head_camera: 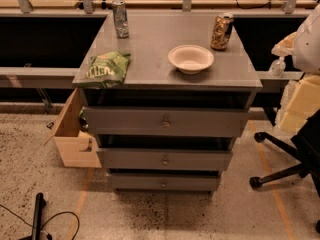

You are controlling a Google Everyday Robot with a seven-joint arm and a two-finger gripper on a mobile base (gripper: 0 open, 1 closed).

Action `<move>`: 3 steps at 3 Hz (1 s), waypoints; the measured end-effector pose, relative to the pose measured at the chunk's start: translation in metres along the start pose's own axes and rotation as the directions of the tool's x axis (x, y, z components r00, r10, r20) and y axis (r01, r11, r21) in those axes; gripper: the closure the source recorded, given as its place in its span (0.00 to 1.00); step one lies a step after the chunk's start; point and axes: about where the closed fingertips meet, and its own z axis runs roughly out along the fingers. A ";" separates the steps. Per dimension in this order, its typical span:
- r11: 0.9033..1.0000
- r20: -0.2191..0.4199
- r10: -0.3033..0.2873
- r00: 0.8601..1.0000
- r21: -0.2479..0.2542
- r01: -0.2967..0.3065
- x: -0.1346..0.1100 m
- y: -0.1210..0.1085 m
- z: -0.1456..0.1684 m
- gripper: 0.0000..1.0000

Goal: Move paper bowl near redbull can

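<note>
1. chip bag (pixel 106 69): left front edge of cabinet top (pixel 150 44), overhanging.
2. bowl (pixel 191 58): centre-right, standing free.
3. gripper (pixel 278 66): right edge of frame, off the top; whether released or clenched I cannot tell.
4. gold can (pixel 221 31): just behind bowl; I could knock it reaching in.
5. redbull can (pixel 120 18): upper left, tall and slim; a bowl pushed too close could topple it.

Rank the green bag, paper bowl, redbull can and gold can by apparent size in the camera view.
1. green bag and paper bowl: alike, no ranking.
2. gold can.
3. redbull can, slimmer; both cans stand farther back.
The gripper sits at the right edge.
</note>
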 end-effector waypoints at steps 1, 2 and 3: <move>1.000 0.000 0.000 1.000 0.000 0.000 0.000 0.000 0.000 0.00; 0.999 0.037 -0.024 0.999 0.023 0.023 -0.007 -0.007 0.000 0.00; 0.992 0.123 -0.109 0.986 0.078 0.100 -0.020 -0.025 0.008 0.00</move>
